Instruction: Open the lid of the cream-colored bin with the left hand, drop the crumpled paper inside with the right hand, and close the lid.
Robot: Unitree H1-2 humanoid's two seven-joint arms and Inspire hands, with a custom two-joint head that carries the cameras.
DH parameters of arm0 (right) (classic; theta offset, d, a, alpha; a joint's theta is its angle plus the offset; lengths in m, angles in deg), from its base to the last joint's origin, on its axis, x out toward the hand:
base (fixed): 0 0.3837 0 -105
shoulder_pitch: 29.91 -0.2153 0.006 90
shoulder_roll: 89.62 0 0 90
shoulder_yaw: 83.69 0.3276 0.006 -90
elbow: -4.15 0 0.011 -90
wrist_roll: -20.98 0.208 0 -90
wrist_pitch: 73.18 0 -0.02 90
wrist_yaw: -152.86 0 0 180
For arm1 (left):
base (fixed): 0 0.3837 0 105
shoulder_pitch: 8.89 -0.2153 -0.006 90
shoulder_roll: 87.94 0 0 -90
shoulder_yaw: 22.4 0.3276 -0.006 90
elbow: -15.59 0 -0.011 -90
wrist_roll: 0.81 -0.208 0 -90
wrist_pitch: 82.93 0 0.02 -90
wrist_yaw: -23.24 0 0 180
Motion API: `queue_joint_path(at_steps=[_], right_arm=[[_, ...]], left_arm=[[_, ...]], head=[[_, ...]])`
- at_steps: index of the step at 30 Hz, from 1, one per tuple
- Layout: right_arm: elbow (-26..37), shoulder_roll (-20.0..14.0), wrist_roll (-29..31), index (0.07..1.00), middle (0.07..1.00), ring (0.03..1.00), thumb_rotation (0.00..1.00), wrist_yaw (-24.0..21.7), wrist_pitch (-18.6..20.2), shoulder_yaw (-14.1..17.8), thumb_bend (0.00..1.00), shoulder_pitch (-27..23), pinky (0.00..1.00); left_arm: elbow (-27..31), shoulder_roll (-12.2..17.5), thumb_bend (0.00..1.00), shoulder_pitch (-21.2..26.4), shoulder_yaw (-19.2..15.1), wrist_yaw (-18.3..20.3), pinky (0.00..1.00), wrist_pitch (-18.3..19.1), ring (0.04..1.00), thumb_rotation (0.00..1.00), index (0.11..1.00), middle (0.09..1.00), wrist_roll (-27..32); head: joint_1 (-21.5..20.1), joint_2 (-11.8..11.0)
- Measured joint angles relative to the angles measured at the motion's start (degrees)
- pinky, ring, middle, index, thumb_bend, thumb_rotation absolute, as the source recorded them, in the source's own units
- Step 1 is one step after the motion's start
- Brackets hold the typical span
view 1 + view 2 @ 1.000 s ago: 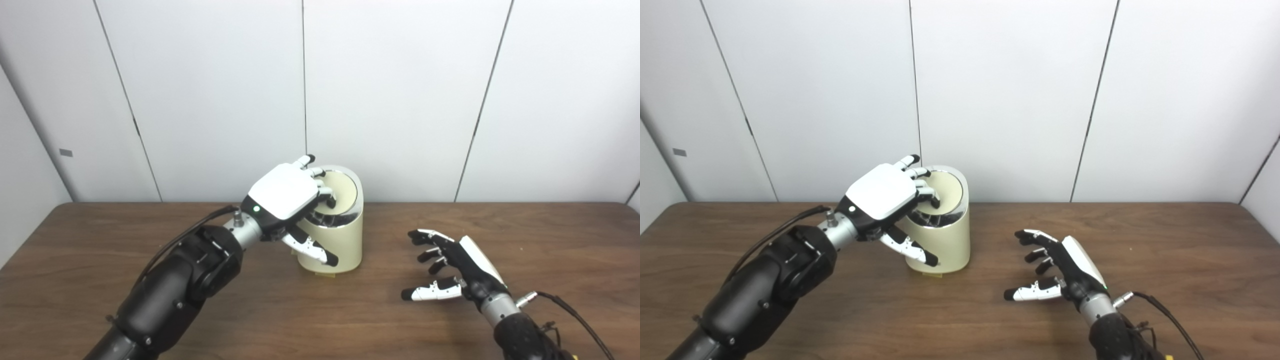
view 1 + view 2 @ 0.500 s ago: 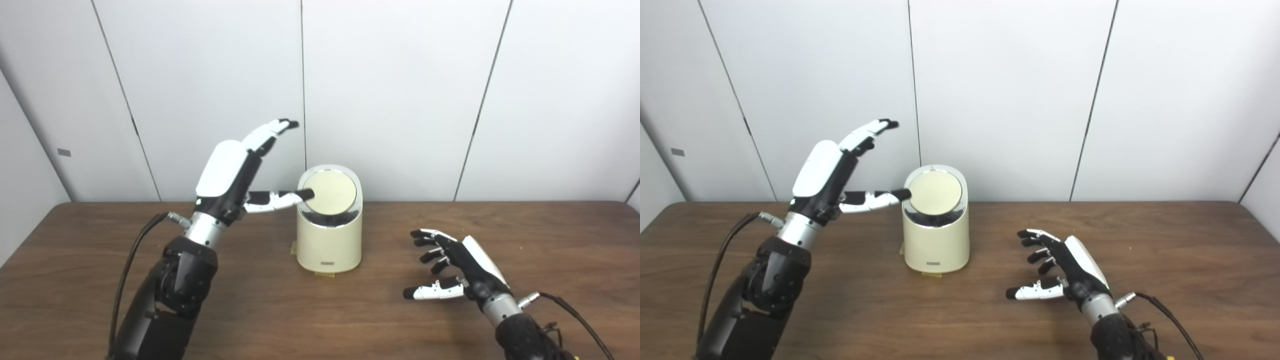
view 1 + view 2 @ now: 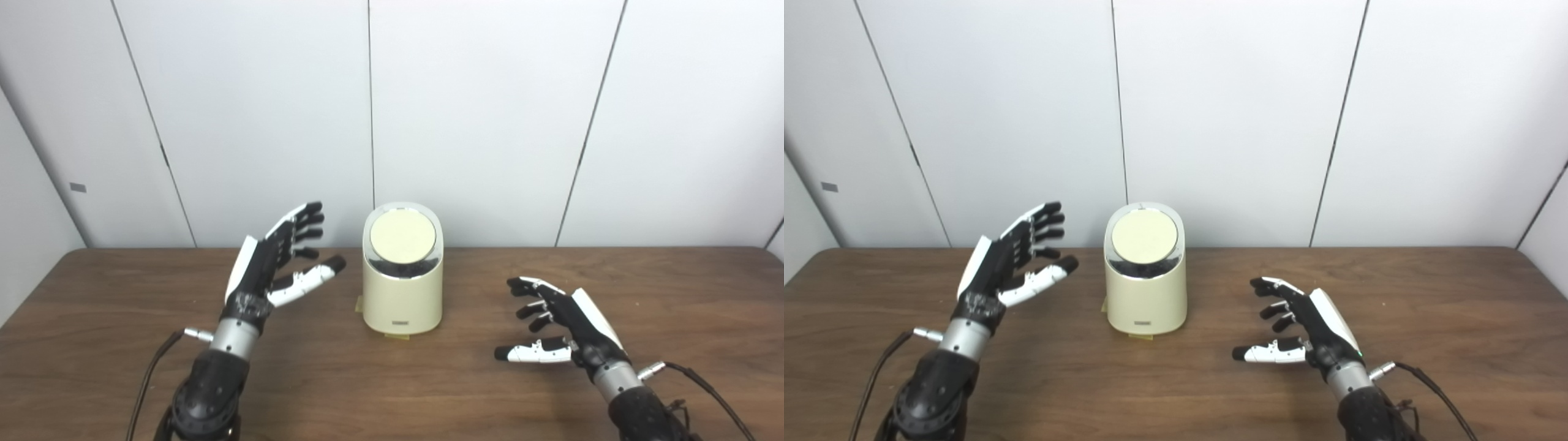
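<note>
I read the current state as follows: the cream-colored bin (image 3: 402, 282) stands upright near the back edge of the table (image 3: 122, 367), between the two arms, and its round lid (image 3: 403, 236) lies flush in the chrome rim, so I judge it shut. My left hand (image 3: 269, 263) hangs to the left of the bin, apart from it, palm turned toward it, fingers spread and holding nothing. My right hand (image 3: 560, 324) sits low over the table to the right of the bin, well apart from it, fingers loosely curled but separated, also holding nothing. The crumpled paper is not visible in either view; I judge it to be inside the bin, but the shut lid prevents confirmation. Risks from here: if the lid is only resting and not latched, a spring mechanism could reopen it, and I would have to press again. If I move the left hand rightward carelessly, the extended thumb could strike the bin wall and slide or tip it, since the body looks light and stands on a narrow base; small tabs under its base may be tape, but I cannot tell. If the paper was missed and fell behind the bin, neither camera would show it. I would withdraw both hands outward, away from the bin, not across it.
</note>
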Motion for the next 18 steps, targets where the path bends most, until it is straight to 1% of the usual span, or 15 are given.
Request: queue_joint_path(at_steps=[4,6,8,11,14,17,18], right_arm=[[-0.1,0.5,1.5,0.804,0.805,0.672,0.21,1.2,-1.6,1.3,0.86,0.5,0.57],[-0.1,1.3,1.8,0.805,0.809,0.67,0.2,2.1,-1.7,2.1,0.84,0.9,0.57],[0.0,2.3,1.8,0.809,0.806,0.671,0.2,3.1,-1.7,2.4,0.83,1.3,0.57],[0.2,2.8,1.8,0.813,0.809,0.67,0.2,3.3,-1.9,2.3,0.82,2.2,0.57],[0.2,2.9,1.9,0.809,0.804,0.666,0.2,3.5,-2.2,2.4,0.83,2.6,0.56],[0.2,3.0,2.9,0.809,0.804,0.667,0.19,3.9,-3.7,2.9,0.84,2.6,0.55],[0.2,3.2,3.3,0.814,0.808,0.672,0.2,4.1,-4.0,3.1,0.84,2.6,0.56]], left_arm=[[-2.6,0.0,0.79,-2.6,-0.1,-0.3,0.7,-0.4,0.762,0.37,0.869,0.81,0.3],[-3.7,0.0,0.78,-3.3,-0.2,-0.6,0.7,-2.1,0.771,0.37,0.86,0.814,0.3],[-4.2,-0.1,0.8,-3.8,-0.4,-0.9,0.71,-2.9,0.78,0.37,0.858,0.812,0.6],[-5.4,-0.8,0.8,-4.4,-0.9,-1.4,0.7,-5.1,0.777,0.36,0.853,0.808,1.5],[-6.4,-1.1,0.78,-5.4,-1.2,-1.5,0.7,-5.4,0.788,0.33,0.85,0.814,2.9],[-7.7,-1.0,0.77,-5.8,-1.1,-0.3,0.7,-6.7,0.789,0.32,0.85,0.818,4.5],[-7.7,-1.0,0.78,-5.9,-1.1,-0.1,0.71,-6.7,0.798,0.32,0.851,0.823,4.7]], head=[[0.0,0.0],[-0.1,0.0],[-0.1,0.1],[-0.1,0.1],[-0.1,0.1],[0.3,-0.1],[0.3,-0.1]])
